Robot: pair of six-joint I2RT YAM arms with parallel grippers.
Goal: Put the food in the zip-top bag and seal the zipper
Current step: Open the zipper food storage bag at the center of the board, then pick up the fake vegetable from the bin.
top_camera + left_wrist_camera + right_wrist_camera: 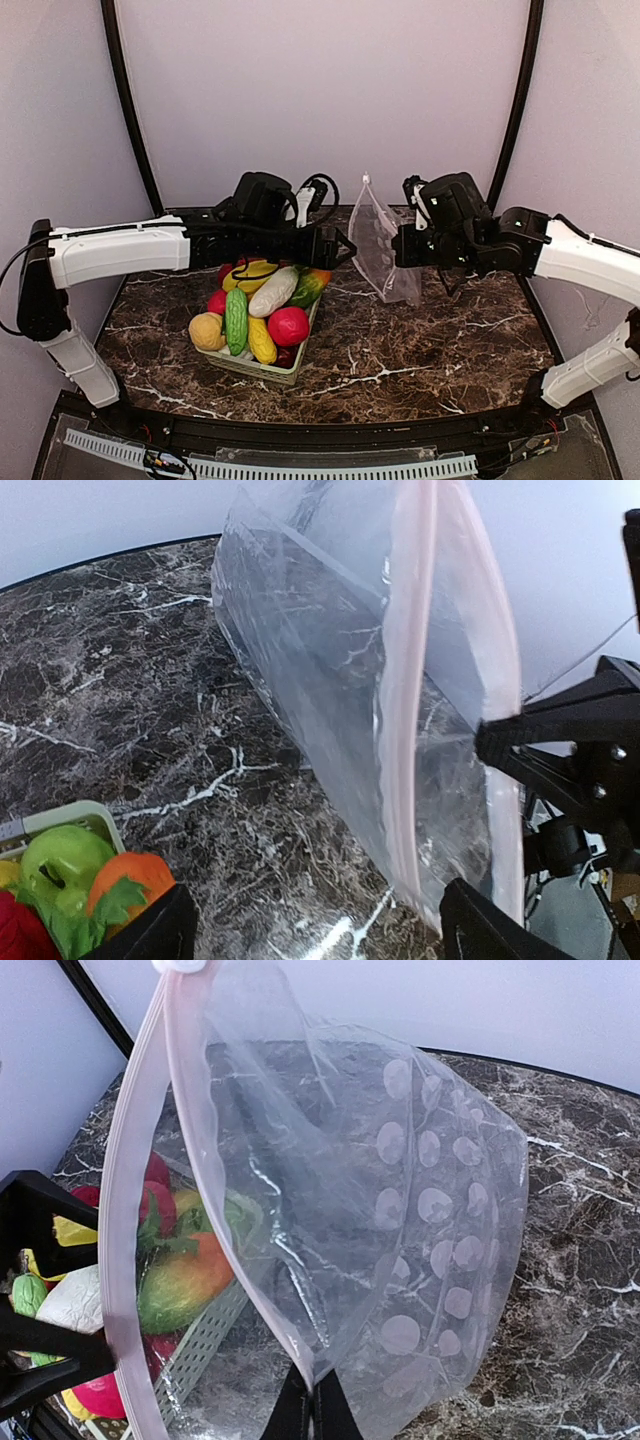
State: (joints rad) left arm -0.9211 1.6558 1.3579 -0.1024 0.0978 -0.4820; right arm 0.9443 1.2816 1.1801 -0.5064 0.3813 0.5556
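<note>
The zip-top bag stands upright over the table, its mouth spread toward the left. My right gripper is shut on the bag's rim; in the right wrist view its fingers pinch the pink zipper strip, and the white slider sits at the top. My left gripper hangs open just left of the bag mouth, with nothing between its fingertips. The food lies piled in the basket: red, yellow, green, white and tan pieces.
The pale green slatted basket sits left of centre, below my left arm. Its corner shows in the left wrist view with a green and an orange piece. Dark marble tabletop lies bare to the right and front.
</note>
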